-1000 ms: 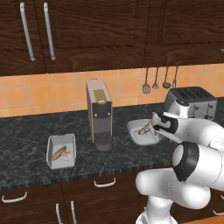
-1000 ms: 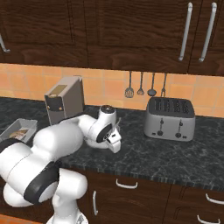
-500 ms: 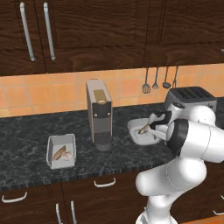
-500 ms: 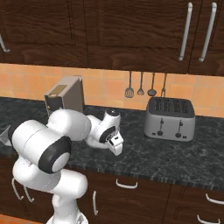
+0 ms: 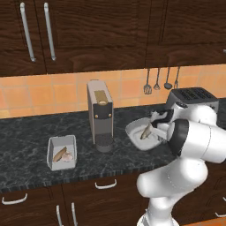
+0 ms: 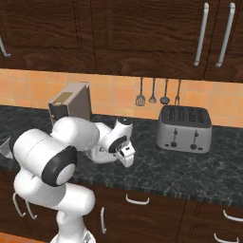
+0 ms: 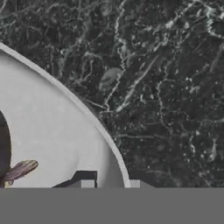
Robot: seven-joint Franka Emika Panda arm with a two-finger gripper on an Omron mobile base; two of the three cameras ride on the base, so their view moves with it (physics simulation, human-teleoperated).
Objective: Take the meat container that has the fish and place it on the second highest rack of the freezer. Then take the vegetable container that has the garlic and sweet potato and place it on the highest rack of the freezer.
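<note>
While the arm bends over the dark counter, gripper straddles the fish tray's rim, one tip inside, one outside, clamped on it. Fish lies in tray, right of the coffee machine. Vegetable tray sits left, well apart.

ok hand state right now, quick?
Hand: fingers straddle the rim of the fish container, apparently gripping it; the container looks tilted.

The olive-brown fish is lying slanted in its pale round container on the worktop, while the garlic and sweet potato are sitting in a square grey tray well apart.
</note>
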